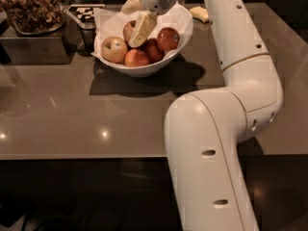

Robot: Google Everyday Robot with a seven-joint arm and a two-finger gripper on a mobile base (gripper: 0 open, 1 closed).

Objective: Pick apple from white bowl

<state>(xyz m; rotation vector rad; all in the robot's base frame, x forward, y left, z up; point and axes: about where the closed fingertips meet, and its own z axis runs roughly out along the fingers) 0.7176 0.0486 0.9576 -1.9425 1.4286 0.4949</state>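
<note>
The white bowl (179,23) stands at the back of the brown table, lined with white paper. It holds several apples. The dull red mottled apple (127,30) lies at the back of the bowl, partly hidden behind one cream finger (142,29). A paler yellow-green apple (114,49) lies at the left, and red-orange apples (167,38) lie at the front and right. My gripper (136,17) reaches down into the bowl from above. It is open, its fingers straddling the mottled apple, one in front and one behind.
A metal tray of brown nuts (31,8) stands at the back left. A checkered marker (86,12) lies beside the bowl. A yellow object (199,13) lies behind the bowl on the right. My white arm (226,129) fills the right foreground.
</note>
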